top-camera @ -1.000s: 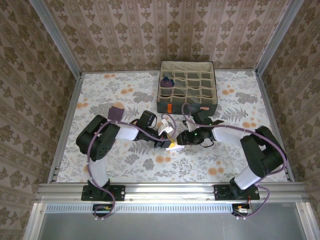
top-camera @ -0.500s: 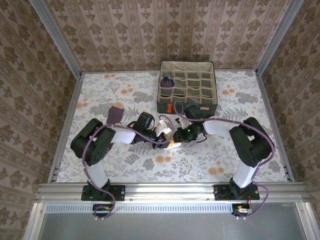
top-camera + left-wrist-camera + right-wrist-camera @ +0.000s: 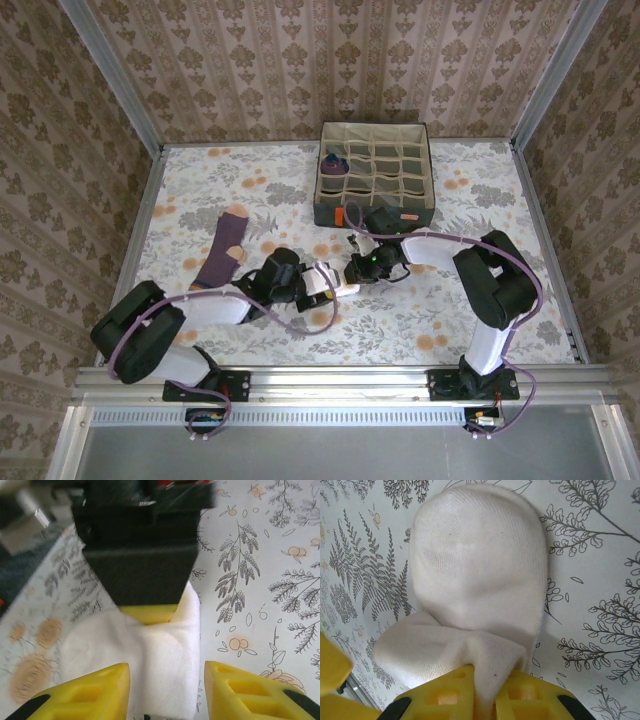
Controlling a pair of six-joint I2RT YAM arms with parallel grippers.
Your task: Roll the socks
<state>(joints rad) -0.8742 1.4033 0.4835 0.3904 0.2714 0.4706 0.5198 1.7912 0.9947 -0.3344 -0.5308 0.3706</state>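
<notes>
The white sock (image 3: 475, 570) lies partly folded on the flowered tablecloth in the middle of the table (image 3: 343, 290). My right gripper (image 3: 490, 702) is shut on a pinched fold at its near end. In the top view the right gripper (image 3: 354, 273) reaches in from the right. My left gripper (image 3: 167, 695) is open, its yellow fingers (image 3: 85, 695) standing either side of the white sock (image 3: 160, 665), facing the right gripper's black body (image 3: 140, 555). A purple sock (image 3: 222, 250) with a tan heel lies flat to the left. Another purple sock (image 3: 333, 165) sits in a box cell.
The grey fabric box (image 3: 375, 212) with beige grid cells stands at the back, just behind the right arm. Papered walls and metal rails close in the table on three sides. Open tablecloth lies at the front right (image 3: 470, 320).
The left gripper has opened off the white sock and its arm has drawn back toward the front left. The right gripper moved left and shut on the sock's fold.
</notes>
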